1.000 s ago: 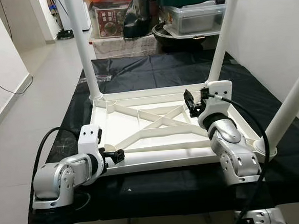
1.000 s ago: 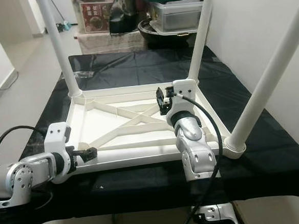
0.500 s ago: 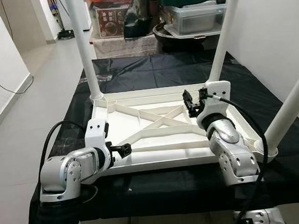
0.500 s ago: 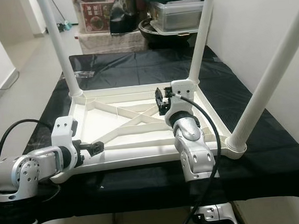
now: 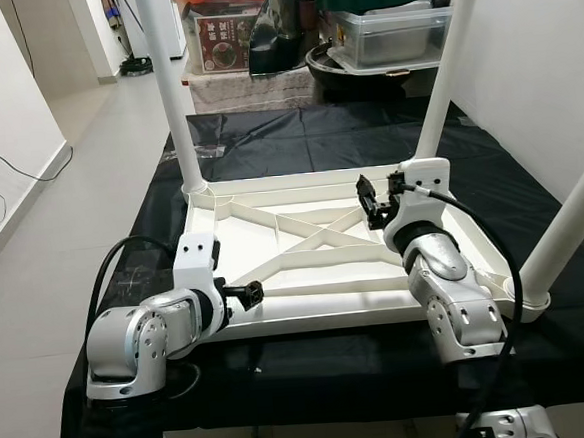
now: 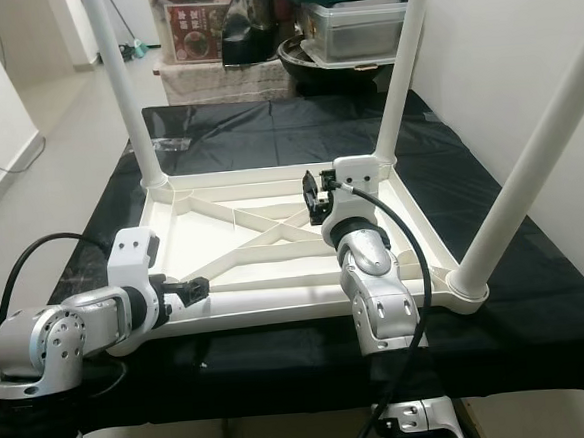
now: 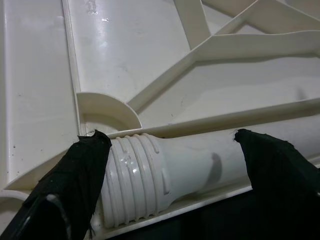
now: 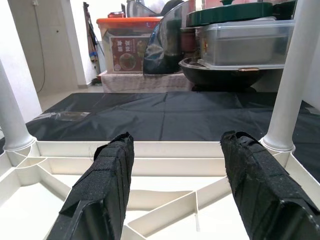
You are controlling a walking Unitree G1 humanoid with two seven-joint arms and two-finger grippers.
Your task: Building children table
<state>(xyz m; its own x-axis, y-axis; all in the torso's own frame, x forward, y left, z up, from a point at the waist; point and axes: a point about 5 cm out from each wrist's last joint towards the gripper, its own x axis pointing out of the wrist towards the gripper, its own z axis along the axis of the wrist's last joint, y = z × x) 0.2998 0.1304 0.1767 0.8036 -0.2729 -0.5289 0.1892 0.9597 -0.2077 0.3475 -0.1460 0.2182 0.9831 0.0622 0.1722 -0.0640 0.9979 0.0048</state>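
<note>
- the white plastic tabletop [image 5: 305,268] lies upside down on the black-covered work surface [image 5: 367,144], ribbed underside up, so its corner sockets face upward to take legs.
- three legs already stand in it: the far-left leg [image 5: 171,97], the far-right leg [image 5: 449,68] and the near-right leg [image 5: 571,225], each seated in its own corner of the tabletop.
- the fourth leg [image 7: 200,167] is not yet fitted; it lies on its side along the tabletop's near edge, threaded end pointing toward the near-left corner socket [image 7: 107,110], which stands empty just beside it.
- the left gripper [image 5: 245,294] reaches in over the tabletop's near-left corner; in the left wrist view its fingers [image 7: 75,175] are spread along the loose leg, one by the threads and one further along the shaft. it looks released rather than clenched, though whether the pads touch the leg is hard to judge.
- that placement likely serves a grasp near the threaded end, so the leg can be tipped upright into the socket.
- the right gripper [image 5: 374,201] hovers over the middle of the tabletop, near the crossing ribs, its fingers [image 8: 107,180] parted and holding nothing, probably waiting to steady the tabletop.
- storage bins and a pot [image 5: 378,17] sit beyond the tabletop's far edge, well apart from the work.
</note>
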